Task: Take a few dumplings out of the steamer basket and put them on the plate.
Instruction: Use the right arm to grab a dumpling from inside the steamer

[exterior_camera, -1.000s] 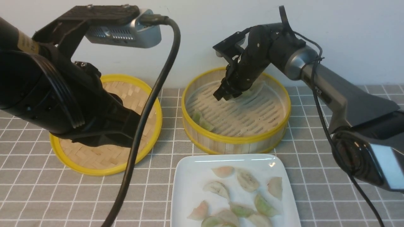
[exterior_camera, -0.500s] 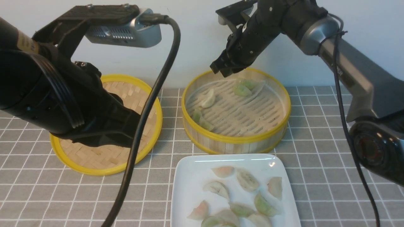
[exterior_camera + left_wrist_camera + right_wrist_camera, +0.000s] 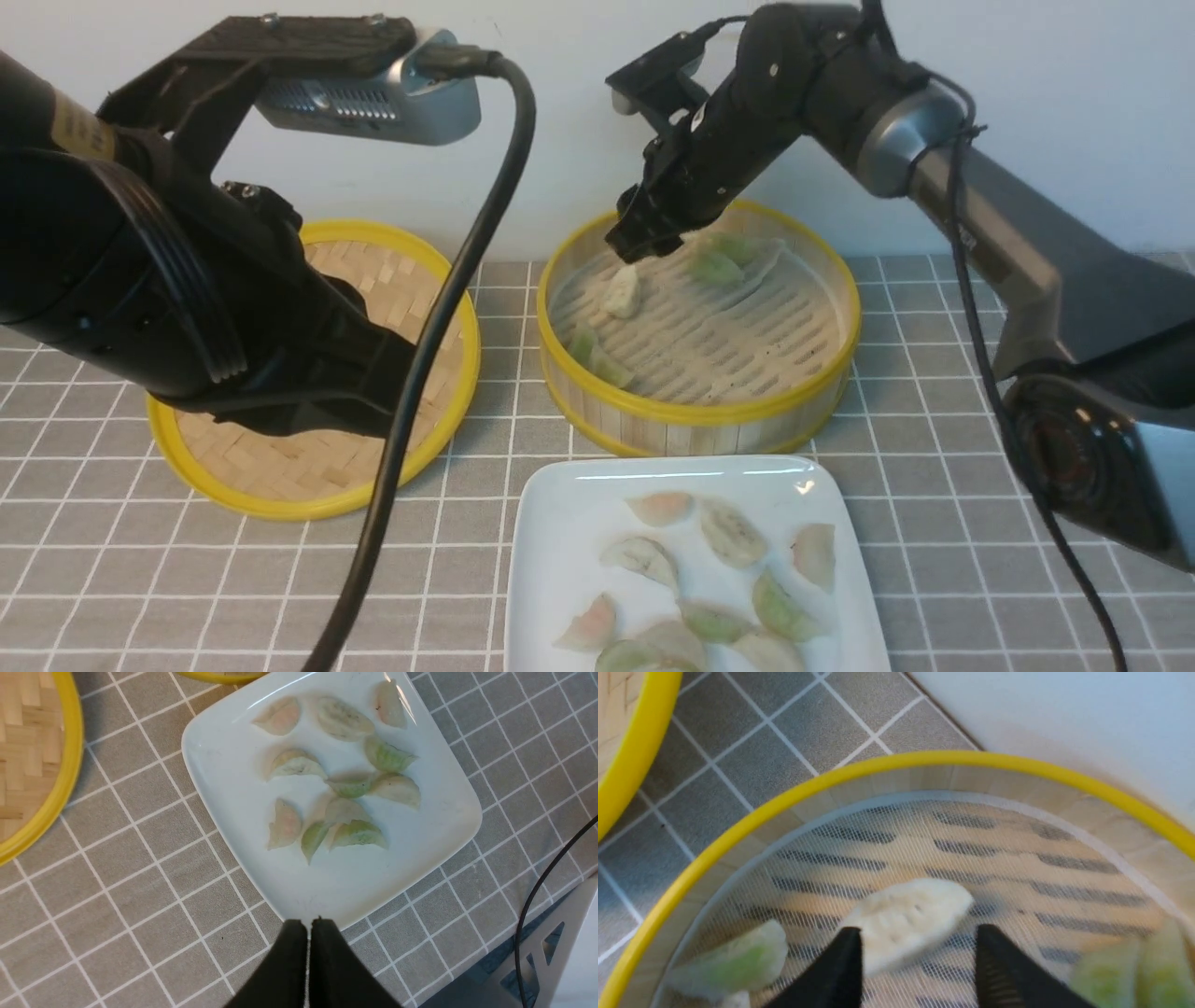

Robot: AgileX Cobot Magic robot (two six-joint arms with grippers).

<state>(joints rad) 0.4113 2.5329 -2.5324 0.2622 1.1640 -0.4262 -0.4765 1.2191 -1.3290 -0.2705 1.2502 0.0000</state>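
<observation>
Our right claw (image 3: pixel 642 246) has swung from the green dumplings (image 3: pixel 717 266) at the back of the steamer basket (image 3: pixel 698 413) over to the white dumpling (image 3: pixel 621 291). Its jaws have spread and hover above it without gripping (the last dip apparently brought nothing up). We judge a fresh pick is starting. Our left claw (image 3: pixel 308 927) stays clenched, empty. Several dumplings (image 3: pixel 733 534) already lie on the plate (image 3: pixel 560 532).
</observation>
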